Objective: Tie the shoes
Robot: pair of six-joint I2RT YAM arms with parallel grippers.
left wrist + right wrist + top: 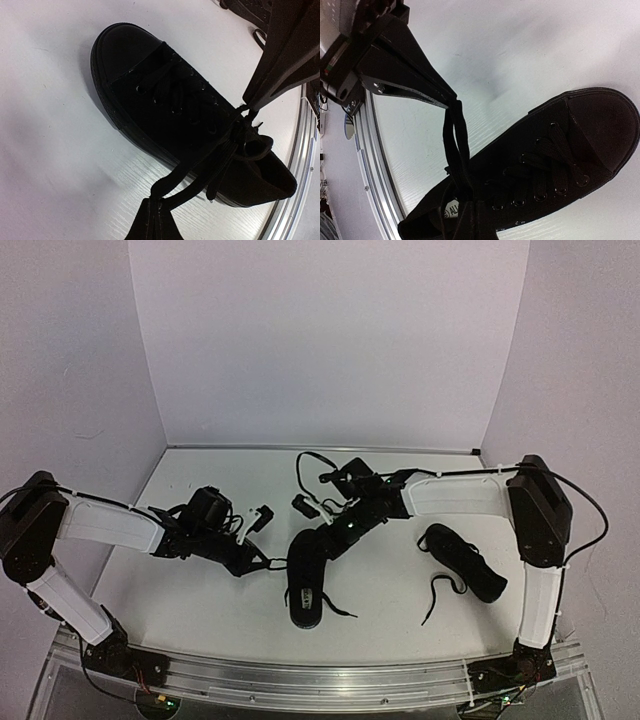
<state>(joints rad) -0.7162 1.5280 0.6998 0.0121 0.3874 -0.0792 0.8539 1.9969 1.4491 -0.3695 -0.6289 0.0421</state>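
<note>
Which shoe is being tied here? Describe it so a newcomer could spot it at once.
On the white table, look at the middle. The shoe lies there, heel toward the near rail. Unlike the other shoe off to the right, which lies alone and untouched, this one has the left pincer and the right pincer shut on its lace.

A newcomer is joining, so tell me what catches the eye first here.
The left end effector and right end effector meet on the black shoe in the middle, the left shut on a lace loop, the right pinching the knot. The second shoe lies apart to the right, untied.
</note>
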